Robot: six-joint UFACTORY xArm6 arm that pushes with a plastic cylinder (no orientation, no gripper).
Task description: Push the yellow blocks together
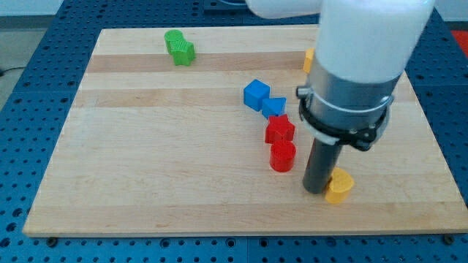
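Yellow block (339,187) touches my tip (316,191); second yellow block (309,60) far behind; end effector in view, no writing.

my tip (316,191) touches a yellow block (339,187); another yellow block (309,60) far above.

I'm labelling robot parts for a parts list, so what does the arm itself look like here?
The arm is a thick, glossy white cylinder coming in from the view's top. Below it sits a grey metallic section ringed by a black clamp collar. From that hangs a straight dark grey rod ending in my tip. No cables or markings show.
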